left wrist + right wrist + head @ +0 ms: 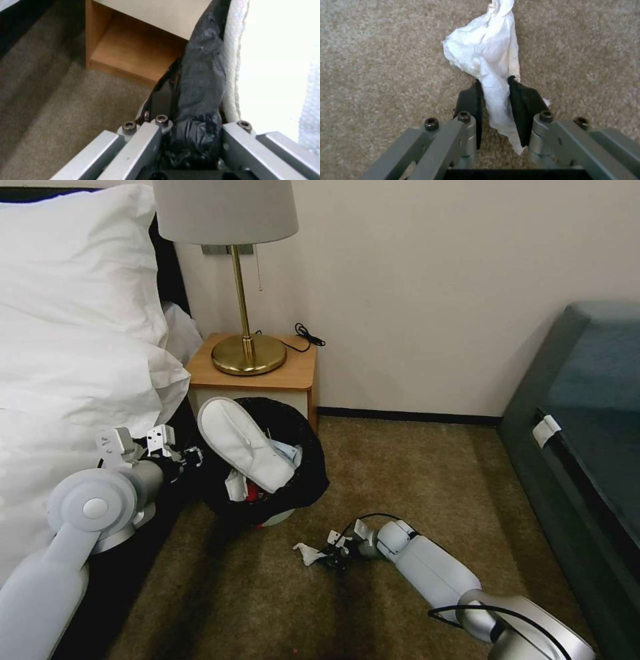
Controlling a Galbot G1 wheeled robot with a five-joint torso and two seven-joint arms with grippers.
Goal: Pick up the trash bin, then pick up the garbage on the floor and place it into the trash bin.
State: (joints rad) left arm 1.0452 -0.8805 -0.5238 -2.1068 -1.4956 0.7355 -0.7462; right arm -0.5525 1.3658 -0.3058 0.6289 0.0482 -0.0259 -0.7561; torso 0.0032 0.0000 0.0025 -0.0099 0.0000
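A hotel-room carpet (413, 473), beside the bed (60, 400): the right gripper (331, 555), low over the floor, has its dark fingertips (520, 100) closed on a crumpled white tissue (486, 55), whose long axis runs straight out from the jaws, the bulk of it lying past the tips on the carpet; the left gripper (193, 455) is clamped on the rim of the trash bin (313, 473), black liner (196, 82) bunched between its fingers, the bin tipped with its pale base seemingly just off the floor in front of the wooden nightstand (293, 370); a white slipper (243, 443) and other litter already stand in its mouth; the bin lies up and to the robot's left of the pinched tissue, near but apart, so the delivery looks to fall to the right arm, lifting and carrying the tissue leftward over the near rim
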